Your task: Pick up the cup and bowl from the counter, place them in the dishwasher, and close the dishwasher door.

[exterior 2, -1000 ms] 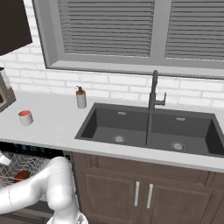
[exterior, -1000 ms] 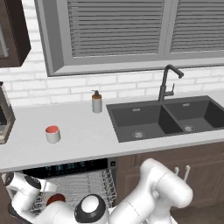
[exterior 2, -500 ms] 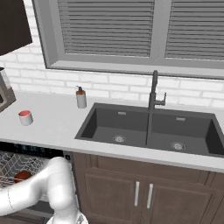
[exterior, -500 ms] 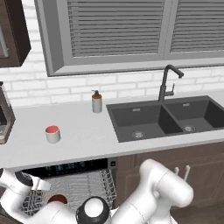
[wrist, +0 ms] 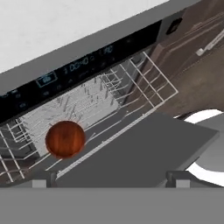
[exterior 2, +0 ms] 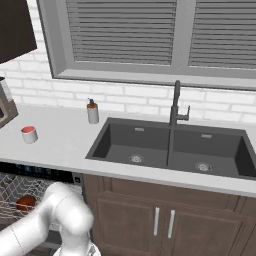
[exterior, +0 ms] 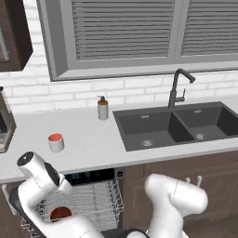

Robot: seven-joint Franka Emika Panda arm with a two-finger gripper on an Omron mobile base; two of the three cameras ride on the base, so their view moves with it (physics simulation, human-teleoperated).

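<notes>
The reddish-brown bowl (wrist: pixel 65 139) lies in the dishwasher's white wire rack (wrist: pixel 118 94), below the black control strip (wrist: pixel 65 70). It shows in the rack from both sides (exterior: pixel 60 214) (exterior 2: pixel 25 202). My gripper (wrist: pixel 110 179) hangs above the rack and the lowered dark grey dishwasher door (wrist: pixel 144 153), open, with its tips wide apart and nothing between them. The bowl sits ahead of the left fingertip (wrist: pixel 43 178), apart from it. The cup (exterior: pixel 56 142) (exterior 2: pixel 29 134), grey-white with a red top, stands upright on the counter (exterior: pixel 93 139) left of the sink.
A grey soap dispenser (exterior: pixel 102 108) stands by the brick wall left of the dark double sink (exterior: pixel 176 125) with its black faucet (exterior: pixel 176 88). Brown cabinet doors (exterior 2: pixel 165 225) lie right of the dishwasher. A dark appliance (exterior: pixel 3 125) stands at the counter's left end.
The arm has lifted up and back from the rack. The bowl has stayed where it lay in the rack. The cup has not moved.
</notes>
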